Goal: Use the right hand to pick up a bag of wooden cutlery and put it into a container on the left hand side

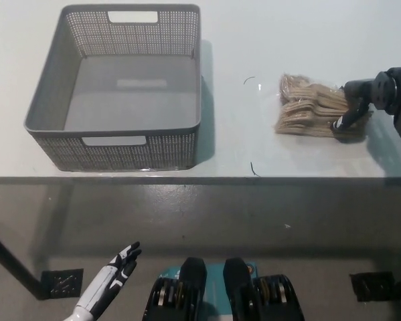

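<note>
A clear bag of wooden cutlery (pixel 310 112) lies on the white table (pixel 254 40), right of centre. My black right hand (pixel 361 100) comes in from the right edge, and its fingers (pixel 341 120) rest open against the bag's right end. The bag still rests flat on the table. The grey mesh basket (pixel 56 93) stands at the left of the table, with nothing in it. My white left hand (pixel 113 275) rests low at the lower left, below the table edge, open and holding nothing.
The table's front edge (pixel 200 178) runs across the middle of the view, with grey floor below it. A bare strip of table separates the basket from the bag. Two small dark marks (pixel 253 168) lie on the table, one near the front edge and one further back.
</note>
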